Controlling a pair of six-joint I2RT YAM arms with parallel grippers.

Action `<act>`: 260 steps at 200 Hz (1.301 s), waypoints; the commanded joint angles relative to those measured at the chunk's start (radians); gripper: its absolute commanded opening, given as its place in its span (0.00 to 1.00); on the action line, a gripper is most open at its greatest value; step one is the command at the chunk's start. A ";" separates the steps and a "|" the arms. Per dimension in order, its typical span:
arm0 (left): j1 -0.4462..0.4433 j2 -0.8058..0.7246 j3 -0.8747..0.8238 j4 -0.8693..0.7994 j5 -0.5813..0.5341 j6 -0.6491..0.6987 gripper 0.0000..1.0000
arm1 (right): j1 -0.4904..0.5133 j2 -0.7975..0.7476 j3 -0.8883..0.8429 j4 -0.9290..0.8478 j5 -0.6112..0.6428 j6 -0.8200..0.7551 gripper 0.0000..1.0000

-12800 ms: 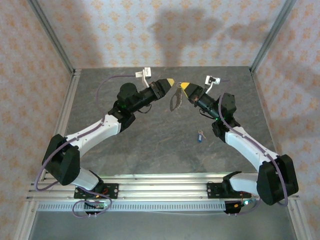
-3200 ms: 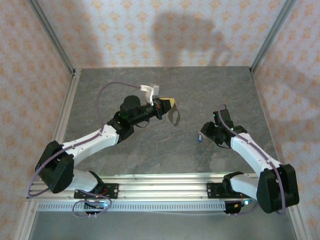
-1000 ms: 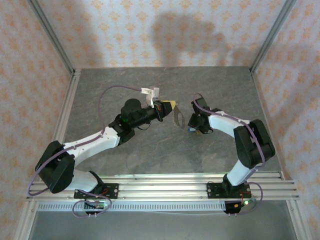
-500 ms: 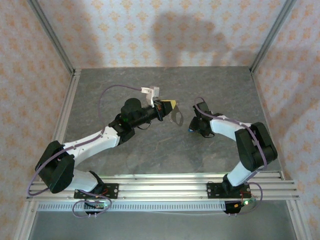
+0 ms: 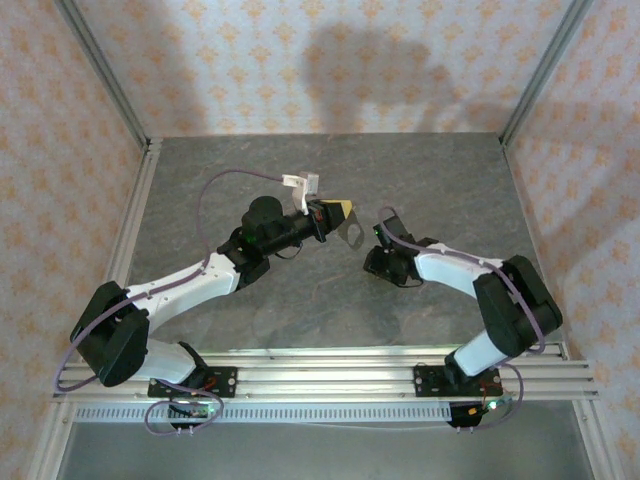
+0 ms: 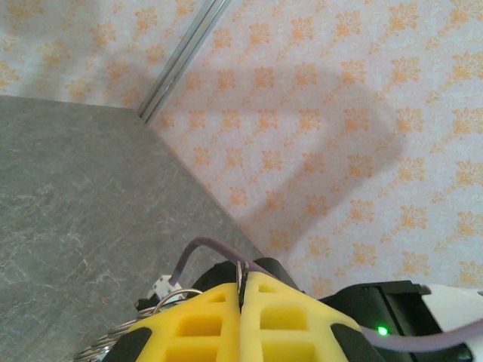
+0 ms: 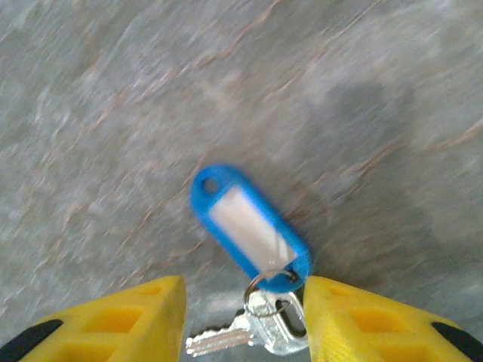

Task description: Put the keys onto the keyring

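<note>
The keyring (image 5: 352, 232) is a thin pale loop hanging below my left gripper (image 5: 343, 208), above the table's middle. In the left wrist view my left gripper (image 6: 242, 285) is shut on the ring's wire, and more of the keyring (image 6: 167, 297) curves out to the left. The key (image 7: 268, 335) is silver, joined by a small split ring to a blue tag (image 7: 249, 226). It lies on the grey table between the fingers of my open right gripper (image 7: 245, 305), whose right finger (image 7: 355, 309) touches the tag's end. My right gripper (image 5: 373, 262) is low, just right of the keyring.
The grey stone-patterned table (image 5: 300, 300) is ringed by patterned walls and aluminium posts (image 5: 100, 70). A purple cable (image 5: 215, 185) loops over the left arm. The right arm's elbow (image 5: 515, 300) is folded near the right front.
Over the last second my right gripper has shifted a little left and nearer, staying low beside the hanging keyring. The left arm has held still with the keyring.
</note>
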 commanded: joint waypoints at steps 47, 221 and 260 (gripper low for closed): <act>-0.014 -0.020 0.036 0.007 -0.007 0.020 0.00 | 0.026 -0.162 0.045 -0.094 0.080 -0.007 0.45; -0.016 -0.005 0.036 0.017 -0.005 0.018 0.00 | 0.032 0.033 0.128 -0.158 0.164 -0.005 0.38; -0.016 -0.005 0.036 0.017 -0.005 0.018 0.00 | 0.041 0.071 0.144 -0.184 0.194 -0.015 0.36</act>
